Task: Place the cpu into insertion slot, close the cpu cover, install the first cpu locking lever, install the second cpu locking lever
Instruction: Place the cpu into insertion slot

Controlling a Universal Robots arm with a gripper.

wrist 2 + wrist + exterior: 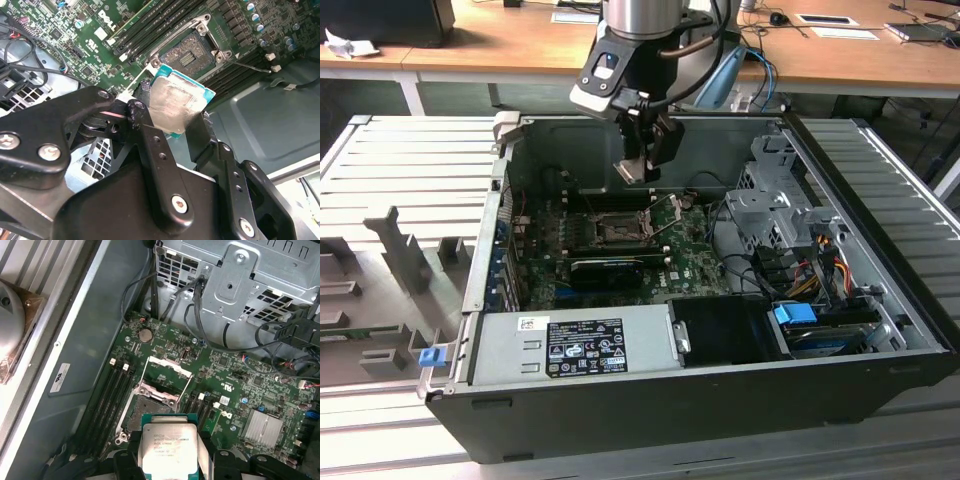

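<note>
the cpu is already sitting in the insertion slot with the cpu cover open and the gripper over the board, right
No. The cpu is not in the insertion slot; the gripper holds it in its jaws above the board, as both wrist views show. The slot is empty, and the cpu cover does stand open.

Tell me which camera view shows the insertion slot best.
The second wrist view: the insertion slot lies close and unobstructed, with its dark contact field and metal rim plain. In the first wrist view the held cpu hides the slot's near edge. The exterior view shows it as a small, distant dark square.
</note>
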